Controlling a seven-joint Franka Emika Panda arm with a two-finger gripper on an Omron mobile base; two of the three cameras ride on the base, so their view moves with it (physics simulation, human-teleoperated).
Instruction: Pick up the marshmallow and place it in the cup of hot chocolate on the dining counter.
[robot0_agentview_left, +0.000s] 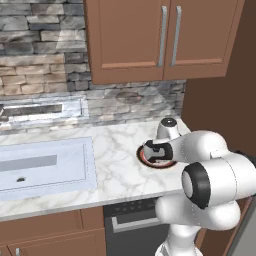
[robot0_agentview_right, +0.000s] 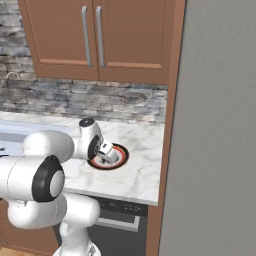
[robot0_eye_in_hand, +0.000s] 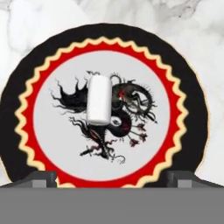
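The marshmallow (robot0_eye_in_hand: 98, 100), a small white oblong lump, lies a little left of the middle of a round plate (robot0_eye_in_hand: 26, 118) with a red-and-black rim and a dragon drawing. My gripper (robot0_eye_in_hand: 112, 178) hangs straight above the plate, open, with its two fingertips (robot0_eye_in_hand: 41, 177) spread wide at the plate's near edge and nothing between them. From the base views the hand (robot0_agentview_left: 156, 151) (robot0_agentview_right: 106, 151) covers most of the plate (robot0_agentview_left: 142, 157) (robot0_agentview_right: 121, 158). The cup of hot chocolate and the dining counter are out of view.
The plate stands on a marble counter (robot0_agentview_left: 117, 175) with a sink (robot0_agentview_left: 45, 167) to its left. Wooden wall cabinets (robot0_agentview_left: 160, 35) hang above a stone backsplash (robot0_agentview_left: 130, 97). A tall grey panel (robot0_agentview_right: 215, 125) bounds the counter on the right.
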